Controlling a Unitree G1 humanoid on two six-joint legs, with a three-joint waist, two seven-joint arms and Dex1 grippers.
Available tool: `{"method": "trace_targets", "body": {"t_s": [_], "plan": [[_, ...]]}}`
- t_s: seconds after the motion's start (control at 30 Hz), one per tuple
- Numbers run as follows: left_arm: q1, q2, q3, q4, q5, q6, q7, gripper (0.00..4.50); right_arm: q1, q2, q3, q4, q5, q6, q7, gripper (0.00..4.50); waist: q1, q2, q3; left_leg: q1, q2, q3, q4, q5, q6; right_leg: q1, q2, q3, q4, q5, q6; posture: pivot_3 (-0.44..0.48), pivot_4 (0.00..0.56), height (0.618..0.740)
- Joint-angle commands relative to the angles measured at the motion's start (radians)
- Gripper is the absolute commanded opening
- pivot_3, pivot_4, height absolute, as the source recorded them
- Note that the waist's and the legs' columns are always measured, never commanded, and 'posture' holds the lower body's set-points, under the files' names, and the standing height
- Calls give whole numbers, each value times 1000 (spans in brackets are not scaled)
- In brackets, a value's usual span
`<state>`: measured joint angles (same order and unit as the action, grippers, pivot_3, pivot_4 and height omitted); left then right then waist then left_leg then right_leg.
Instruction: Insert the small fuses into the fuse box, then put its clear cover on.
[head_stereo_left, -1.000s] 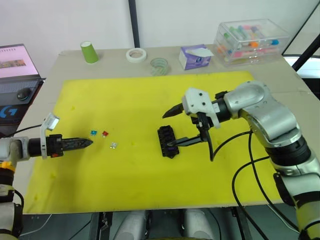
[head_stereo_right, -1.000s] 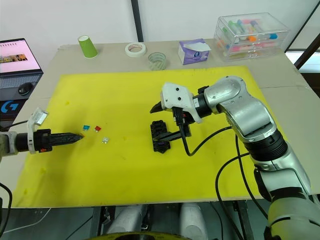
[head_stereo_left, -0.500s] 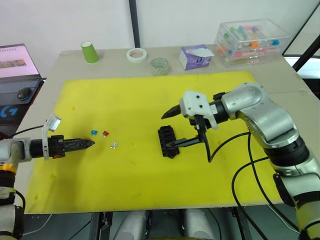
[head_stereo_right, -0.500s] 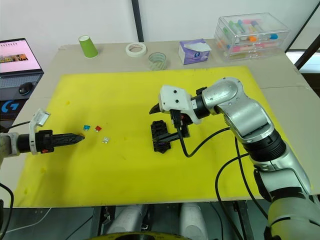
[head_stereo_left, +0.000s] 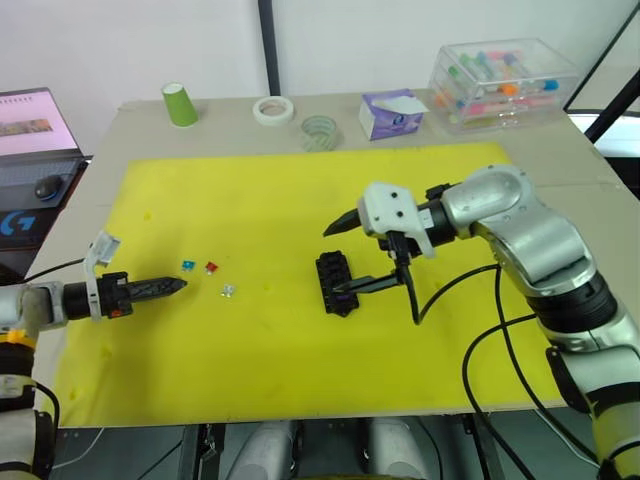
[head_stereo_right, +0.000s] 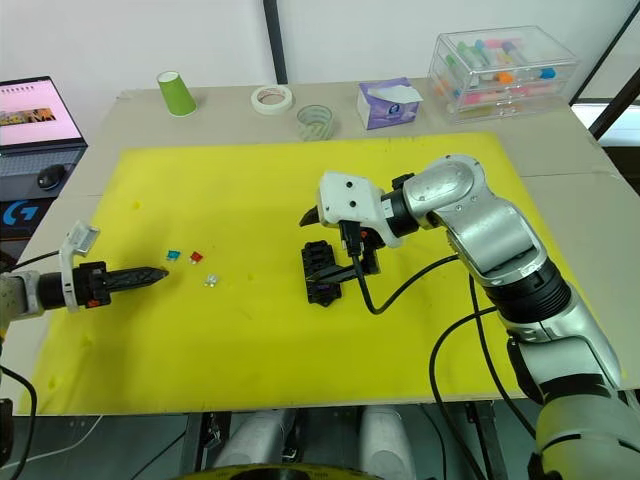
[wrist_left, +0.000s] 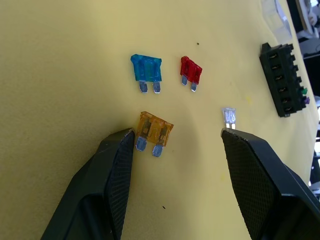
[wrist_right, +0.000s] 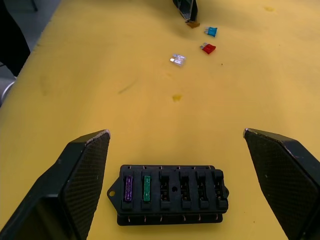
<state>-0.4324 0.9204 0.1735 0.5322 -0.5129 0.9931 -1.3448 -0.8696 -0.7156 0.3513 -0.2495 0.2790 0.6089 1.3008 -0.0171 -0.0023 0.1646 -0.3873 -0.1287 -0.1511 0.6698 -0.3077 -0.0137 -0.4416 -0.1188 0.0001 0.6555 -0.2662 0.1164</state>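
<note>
Yellow mat (head_stereo_left: 270, 200): carries the fuse box and loose fuses.
Right gripper (head_stereo_left: 342, 258): jaws wide, empty, straddling the fuse box (wrist_right: 172, 192).
Fuse box: mid-mat; purple and green fuses seated, four slots empty.
Left gripper (wrist_left: 177, 150): open, holding nothing, bracketing the amber fuse (wrist_left: 154, 132).
Loose fuses: blue fuse (wrist_left: 147, 68), red fuse (wrist_left: 190, 70), clear fuse (wrist_left: 229, 116).
Risk: flat amber fuse may skid from closing fingers.

From the head cameras the small fuses (head_stereo_left: 208, 268) left of the fuse box (head_stereo_left: 336, 283) are mere coloured specks, their blades too small to make out. The amber fuse (wrist_left: 155, 129) there lies hidden at the left tool (head_stereo_left: 170, 287) tip. The laptop (head_stereo_left: 30, 135) at the far left is cut by the edge. The storage box (head_stereo_left: 503, 80) contents blur into coloured blobs.
</note>
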Motion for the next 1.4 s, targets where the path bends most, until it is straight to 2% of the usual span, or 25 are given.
{"method": "trace_targets", "body": {"t_s": [0.03,0.07,0.33,0.43,0.53,1.17,1.4], "plan": [[24,-11,-6,13,-7,12,4,1934,-17,8,-6,-5,-2,-18,0,4500,-1,0,0,0,0,0,0,0,0,0,0,0,0,0,0,0,150,740],[26,-11,-4,13,-8,12,6,1597,-18,8,-5,-4,-3,-20,0,4500,-2,0,0,0,0,0,0,0,0,0,0,0,0,0,0,0,150,740],[25,-12,2,25,-9,7,14,1597,-20,9,2,2,-7,-29,-1,4500,-2,0,0,0,0,0,0,0,0,0,0,0,0,0,0,0,150,740],[30,-9,-2,27,-5,0,10,1037,-19,7,6,0,-8,-29,-3,4500,-2,0,0,0,0,0,0,0,0,0,0,0,0,0,0,0,150,740],[31,-9,1,34,-3,-4,14,191,-18,6,8,-1,-9,-30,-4,4500,-2,0,0,0,0,0,0,0,0,0,0,0,0,0,0,0,150,740],[23,-10,31,56,-12,-28,29,75,-15,18,15,1,-23,-38,0,4500,-3,0,0,0,0,0,0,0,0,0,0,0,0,0,0,0,150,740],[94,-11,95,-121,-92,-24,29,75,-6,16,4,-13,-4,-19,0,4500,-4,0,0,0,0,0,0,0,0,-1,0,0,0,0,0,0,150,740]]}}
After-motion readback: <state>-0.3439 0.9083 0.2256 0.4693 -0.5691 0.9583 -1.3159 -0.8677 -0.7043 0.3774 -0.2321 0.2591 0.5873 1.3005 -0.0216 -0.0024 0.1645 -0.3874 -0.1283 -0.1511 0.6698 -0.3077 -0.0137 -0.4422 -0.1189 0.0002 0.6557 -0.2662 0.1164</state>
